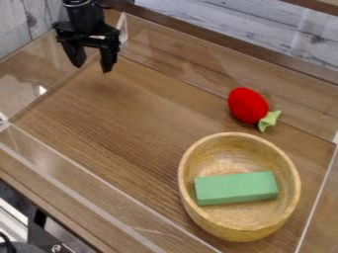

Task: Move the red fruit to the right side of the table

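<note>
Up in the far left corner of the desk (pixel 119 128), the black claw (pixel 90 61) hangs pointing straight down, its fingers spread wide with nothing between them. It sits above bare wood grain, well apart from the wooden bowl (pixel 240 186), which makes a handy marker for everything else.

The bowl is down at the near right of the desk, round and pale, and inside it lies a green rectangular block (pixel 236 188), flat on the bowl's floor, slightly angled.

Just beyond the bowl's far rim, a little to its right, there's the red fruit (pixel 247 104): a matte strawberry shape lying on its side on the desk, its green leafy cap pointing toward the right wall. It is near the bowl but not touching it, and clearly outside it.

From the bowl, the claw is diagonally across, far and to the left. Low clear acrylic walls (pixel 27 138) ring the desk; the bowl rests close to the right-hand one.
</note>
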Robot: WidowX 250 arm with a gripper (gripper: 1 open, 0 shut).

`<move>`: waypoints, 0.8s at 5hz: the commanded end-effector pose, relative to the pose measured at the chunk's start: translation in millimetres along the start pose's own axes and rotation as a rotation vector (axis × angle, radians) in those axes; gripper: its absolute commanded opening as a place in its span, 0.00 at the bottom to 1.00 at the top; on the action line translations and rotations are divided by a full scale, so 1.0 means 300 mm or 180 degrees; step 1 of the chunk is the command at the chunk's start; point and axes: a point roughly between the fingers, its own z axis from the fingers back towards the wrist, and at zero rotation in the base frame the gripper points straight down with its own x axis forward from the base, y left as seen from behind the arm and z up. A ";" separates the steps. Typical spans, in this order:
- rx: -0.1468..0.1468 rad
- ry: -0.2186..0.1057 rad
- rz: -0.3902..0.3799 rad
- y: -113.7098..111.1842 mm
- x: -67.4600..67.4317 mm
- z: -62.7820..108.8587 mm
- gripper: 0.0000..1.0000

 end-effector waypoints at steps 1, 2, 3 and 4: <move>0.0065 -0.0172 -0.0008 0.028 0.043 0.050 1.00; 0.0063 -0.0161 0.0001 0.035 0.050 0.046 1.00; 0.0056 -0.0142 0.0002 0.036 0.054 0.041 1.00; 0.0039 -0.0116 -0.0008 0.032 0.055 0.038 1.00</move>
